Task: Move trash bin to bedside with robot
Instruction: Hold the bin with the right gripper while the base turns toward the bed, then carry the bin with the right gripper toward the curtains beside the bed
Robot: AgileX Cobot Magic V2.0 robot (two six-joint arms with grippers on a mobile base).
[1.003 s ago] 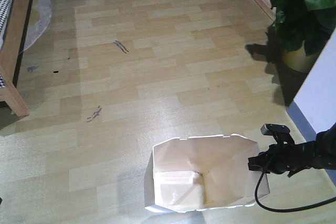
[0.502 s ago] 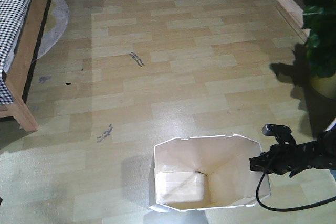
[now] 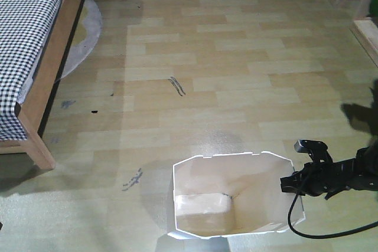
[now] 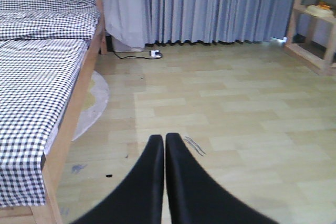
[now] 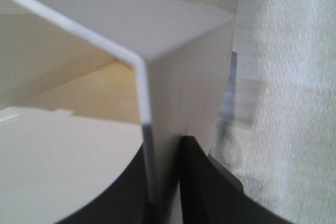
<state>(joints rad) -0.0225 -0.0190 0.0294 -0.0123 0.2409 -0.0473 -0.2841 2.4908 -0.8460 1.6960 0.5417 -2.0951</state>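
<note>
The bed (image 3: pixel 23 39), checked gingham bedding on a light wooden frame, runs along the far left, with a pale round rug (image 3: pixel 82 30) showing beside the frame. The left gripper (image 4: pixel 164 139) points along that bedside, its fingers pressed together on nothing. The trash bin (image 3: pixel 236 175) hangs empty from the right gripper above the wood-look floor (image 3: pixel 236 57) at lower centre, well apart from the bed. At the bin's right rim the right gripper (image 3: pixel 290 182) pinches the thin wall near a cut corner, one finger inside and one outside. The bin looks light and its smooth plastic slippery. A wall this thin will likely flex under a one-sided hold, so a bite just below the stiffer rim, beside the corner fold, seems soundest. Moving it gently should keep it from swinging or slipping.
</note>
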